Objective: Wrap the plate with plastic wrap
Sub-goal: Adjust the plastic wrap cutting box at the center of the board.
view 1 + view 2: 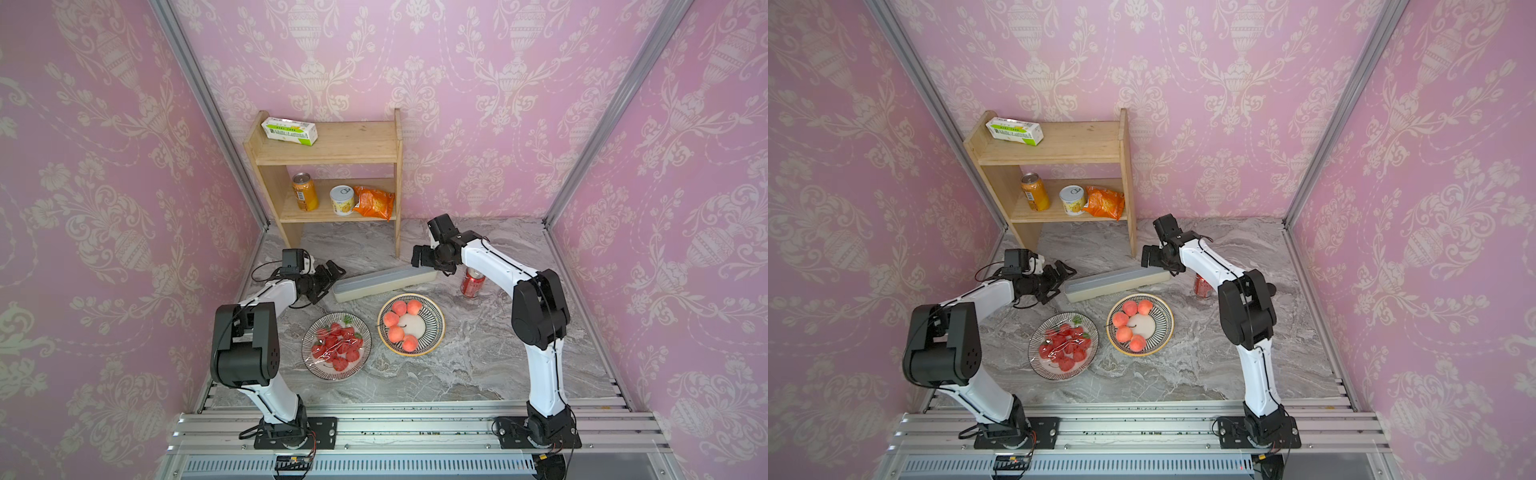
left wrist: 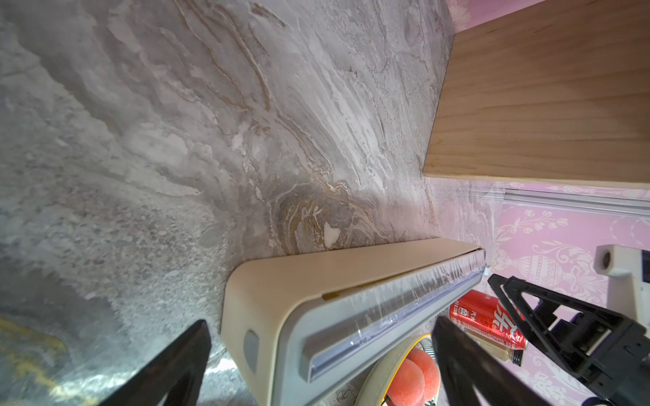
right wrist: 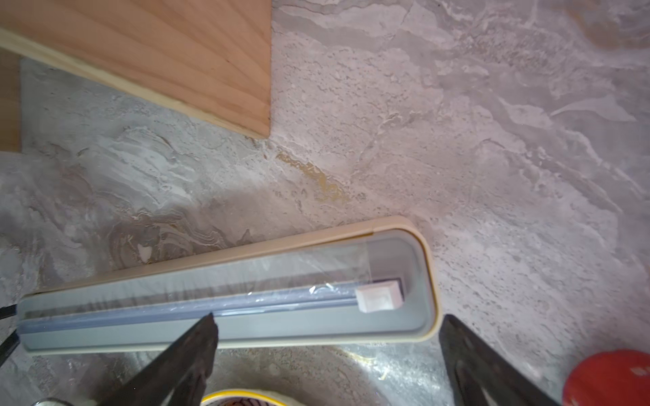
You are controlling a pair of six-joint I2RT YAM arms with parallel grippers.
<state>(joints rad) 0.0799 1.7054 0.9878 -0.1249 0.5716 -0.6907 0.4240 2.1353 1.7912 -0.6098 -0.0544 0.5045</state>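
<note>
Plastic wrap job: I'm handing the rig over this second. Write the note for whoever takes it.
Left gripper: open, empty, at one end of the dispenser box.
Right gripper: open, empty, above the other end.
The box lies flat behind both plates.
Done: plastic wrap lies over the strawberry plate.
To do: check that the film's edges are tucked under the rim; the views do not show it. The peach plate looks bare.

In both top views, bare marble tabletop [image 1: 469, 365] is lying open toward the lower right of the frame, past the peach plate [image 1: 437, 321]. At centre the dispenser box [image 1: 384, 283] is stretching across the way. The wooden shelf [image 1: 353, 143] is blocking the upper left, and the red can [image 1: 472, 283] is crowding the box's right end.
</note>
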